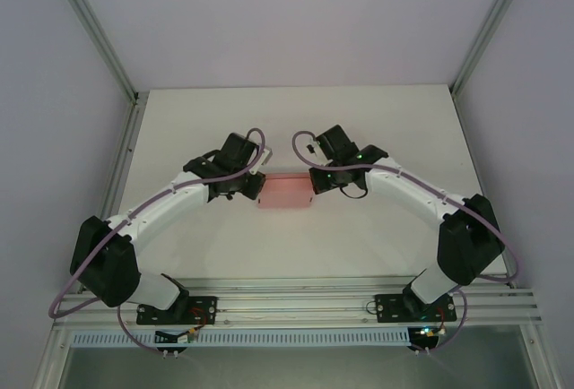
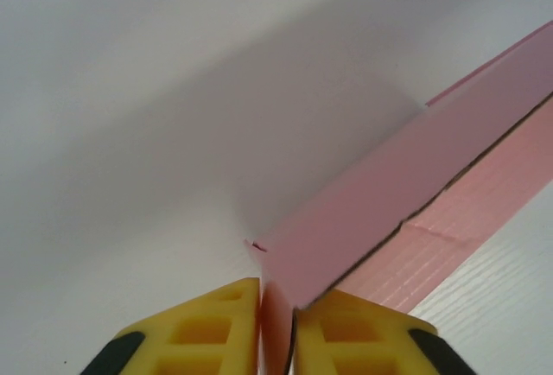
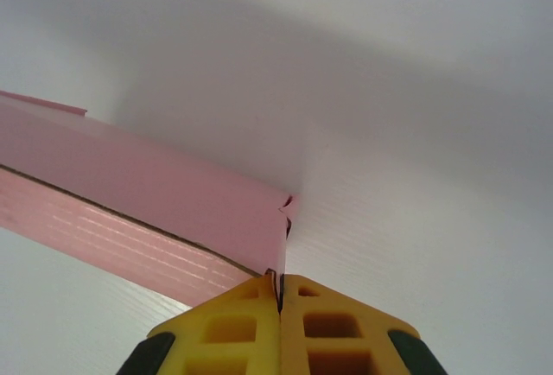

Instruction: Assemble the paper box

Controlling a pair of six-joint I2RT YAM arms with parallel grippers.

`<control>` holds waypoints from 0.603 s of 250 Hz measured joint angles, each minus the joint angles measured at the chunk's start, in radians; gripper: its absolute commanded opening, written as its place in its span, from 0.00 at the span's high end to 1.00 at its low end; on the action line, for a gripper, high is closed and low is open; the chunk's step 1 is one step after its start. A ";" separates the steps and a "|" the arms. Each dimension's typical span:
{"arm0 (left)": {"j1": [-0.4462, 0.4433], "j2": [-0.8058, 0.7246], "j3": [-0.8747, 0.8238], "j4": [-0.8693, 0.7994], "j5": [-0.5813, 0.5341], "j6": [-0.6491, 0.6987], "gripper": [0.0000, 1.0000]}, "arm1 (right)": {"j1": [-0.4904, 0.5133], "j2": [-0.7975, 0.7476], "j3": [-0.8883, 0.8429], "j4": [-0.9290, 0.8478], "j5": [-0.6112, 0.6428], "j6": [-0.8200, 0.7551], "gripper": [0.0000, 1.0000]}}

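The paper box (image 1: pixel 285 191) is a small low pink box held above the white table between the two arms. My left gripper (image 1: pixel 254 187) meets its left end. In the left wrist view the yellow fingers (image 2: pixel 216 332) are slightly open around the box's upright end wall, and the pink long side (image 2: pixel 389 202) runs away to the right. My right gripper (image 1: pixel 316 183) meets the right end. There the yellow fingers (image 3: pixel 233 332) pinch the thin end wall at the corner of the box (image 3: pixel 155 185).
The white table (image 1: pixel 296 129) is walled by white panels with metal posts at the back corners (image 1: pixel 134 102). Both arm bases sit on a rail at the near edge (image 1: pixel 296 304). Purple cables loop over each wrist.
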 measured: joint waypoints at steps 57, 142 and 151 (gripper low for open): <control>0.000 0.039 0.027 -0.001 0.019 -0.018 0.91 | 0.006 0.000 0.000 -0.013 0.023 -0.010 1.00; -0.002 0.067 0.064 -0.043 0.021 -0.092 1.00 | 0.014 0.006 0.014 -0.027 0.051 -0.012 1.00; -0.002 0.075 0.082 -0.056 0.014 -0.116 1.00 | 0.019 0.010 0.019 -0.029 0.062 -0.008 1.00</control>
